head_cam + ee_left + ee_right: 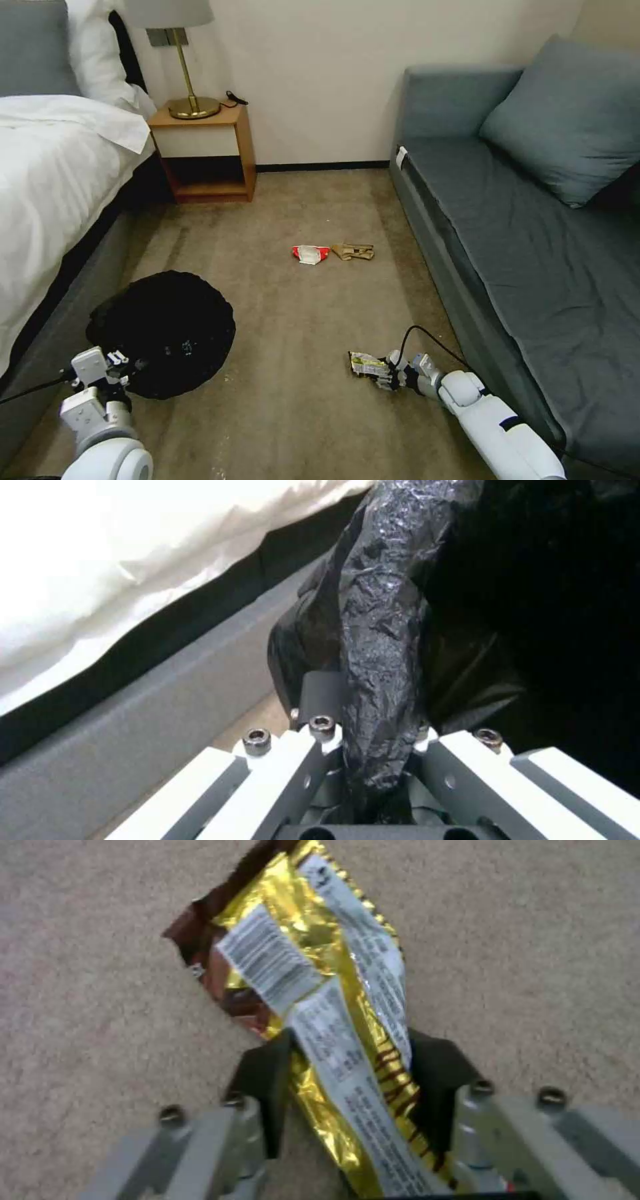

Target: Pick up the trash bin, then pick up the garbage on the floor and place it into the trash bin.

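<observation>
Your left end effector point(123, 365) pinches the trash bin's point(167, 330) black bag, lower left. Your right end effector point(347, 1075) is closing on the gold snack wrapper point(313, 990) low over the carpet point(287, 413), bottom middle. The red-and-white packet point(311, 253) and brown paper scrap point(353, 251) lie mid-frame.

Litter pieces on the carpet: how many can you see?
3. A red-and-white packet beside a brown paper scrap mid-floor; a gold snack wrapper at the right gripper. The bin may hide others.

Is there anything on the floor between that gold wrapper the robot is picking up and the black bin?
Nothing visible. The right gripper is closing on the gold wrapper; bare carpet separates it from the trash bin, held by the left gripper.
</observation>
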Tool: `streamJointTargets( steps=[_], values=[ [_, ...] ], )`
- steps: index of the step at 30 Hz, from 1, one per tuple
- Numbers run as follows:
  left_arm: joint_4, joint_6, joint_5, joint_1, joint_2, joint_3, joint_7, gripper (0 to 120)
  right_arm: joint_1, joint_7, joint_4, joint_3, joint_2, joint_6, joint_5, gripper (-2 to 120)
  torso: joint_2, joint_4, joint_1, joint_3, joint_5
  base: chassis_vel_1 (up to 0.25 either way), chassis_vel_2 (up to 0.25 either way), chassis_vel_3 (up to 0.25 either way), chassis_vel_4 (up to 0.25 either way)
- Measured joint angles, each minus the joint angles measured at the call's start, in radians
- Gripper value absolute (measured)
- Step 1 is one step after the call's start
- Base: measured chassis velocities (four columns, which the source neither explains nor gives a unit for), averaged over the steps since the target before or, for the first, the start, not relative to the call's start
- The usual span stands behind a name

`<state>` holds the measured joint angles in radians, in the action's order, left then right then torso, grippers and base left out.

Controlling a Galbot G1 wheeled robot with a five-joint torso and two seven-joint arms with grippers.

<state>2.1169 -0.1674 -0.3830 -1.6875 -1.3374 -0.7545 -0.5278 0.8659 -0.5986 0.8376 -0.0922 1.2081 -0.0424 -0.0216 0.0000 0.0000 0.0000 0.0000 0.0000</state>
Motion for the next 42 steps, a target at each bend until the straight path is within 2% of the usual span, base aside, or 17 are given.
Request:
streamJointTargets(
  steps=[4,6,8,10,12,18,22,24,26,29,31,33,36,37,40,42],
  values=[
    [0.000,0.001,0.000,-0.001,0.000,0.000,0.000,3,0.000,0.001,0.006,0.001,0.000,0.003,-0.004,32,0.000,0.0000,0.000,0.000,0.0001,0.000,0.000,0.000,0.000],
    [-0.001,0.003,0.000,-0.001,0.000,0.000,0.001,3,0.000,0.002,0.017,0.001,0.000,0.005,-0.013,18,0.000,0.0000,0.000,0.000,0.0001,0.000,0.000,0.000,0.000],
    [-0.001,0.004,0.000,-0.002,0.000,0.000,0.001,3,0.000,0.002,0.019,0.002,0.000,0.005,-0.016,16,0.000,0.0000,0.000,0.000,0.0001,0.000,0.000,0.000,0.000],
    [-0.001,0.006,0.000,-0.003,0.000,0.000,0.001,3,0.001,0.003,0.033,0.003,-0.002,0.005,-0.031,5,0.000,0.0000,0.000,0.000,0.0000,0.000,0.000,0.000,0.000],
    [-0.001,0.008,0.000,-0.004,0.000,0.000,0.002,3,0.002,0.003,0.047,0.003,-0.004,0.006,-0.042,0,0.000,0.0000,0.000,0.000,0.0000,0.000,0.000,0.000,0.000],
    [-0.001,0.012,0.005,-0.007,0.000,0.001,0.004,3,0.002,0.007,0.103,0.013,-0.008,0.011,-0.070,0,0.000,-0.0001,0.000,0.000,0.0000,0.000,0.000,0.000,0.000],
    [-0.004,0.013,0.011,-0.007,-0.004,0.008,0.004,3,-0.004,0.015,0.185,0.039,-0.009,0.033,-0.112,0,0.000,0.0000,0.000,0.000,-0.0001,0.000,0.000,0.000,0.000],
    [-0.004,0.013,0.017,-0.008,-0.007,0.013,0.004,3,-0.008,0.028,0.269,0.074,-0.009,0.059,-0.154,0,0.000,0.0000,0.000,0.000,-0.0001,0.000,0.000,0.000,0.000],
    [-0.004,0.014,0.018,-0.008,-0.007,0.014,0.004,3,-0.009,0.031,0.280,0.079,-0.009,0.062,-0.159,0,0.000,-0.0001,0.000,0.000,-0.0001,0.000,0.000,0.000,0.000],
    [-0.004,0.015,0.025,-0.013,-0.011,0.022,0.004,3,-0.023,0.087,0.437,0.146,0.002,0.104,-0.244,0,0.000,0.0000,0.000,0.000,-0.0002,0.000,0.000,0.000,0.000],
    [-0.004,0.015,0.026,-0.014,-0.012,0.024,0.004,3,-0.029,0.106,0.471,0.162,0.007,0.115,-0.266,0,0.000,0.0001,0.000,0.000,-0.0001,0.000,0.000,0.000,0.000],
    [-0.005,0.016,0.032,-0.016,-0.015,0.029,0.005,3,-0.048,0.175,0.567,0.219,0.025,0.143,-0.331,0,0.000,0.0000,0.000,0.000,-0.0003,0.000,0.000,0.000,0.000],
    [-0.005,0.017,0.035,-0.016,-0.016,0.032,0.005,3,-0.062,0.218,0.617,0.253,0.035,0.155,-0.369,0,0.000,0.0003,0.000,0.000,-0.0002,0.000,0.000,0.000,0.000],
    [-0.009,0.018,0.038,-0.015,-0.018,0.036,0.005,3,-0.081,0.293,0.673,0.308,0.051,0.160,-0.420,0,0.000,0.0000,0.000,0.000,-0.0004,0.000,0.000,0.000,0.000],
    [-0.023,0.021,0.050,-0.011,-0.025,0.048,0.006,3,-0.119,0.388,0.714,0.372,0.105,0.168,-0.465,0,0.000,0.0001,0.000,0.000,-0.0001,0.000,0.000,0.000,0.000],
    [-0.027,0.021,0.053,-0.009,-0.028,0.051,0.006,3,-0.130,0.405,0.714,0.386,0.124,0.170,-0.472,0,0.000,0.0001,0.000,0.000,-0.0004,0.000,0.000,0.000,0.000]
  ],
)
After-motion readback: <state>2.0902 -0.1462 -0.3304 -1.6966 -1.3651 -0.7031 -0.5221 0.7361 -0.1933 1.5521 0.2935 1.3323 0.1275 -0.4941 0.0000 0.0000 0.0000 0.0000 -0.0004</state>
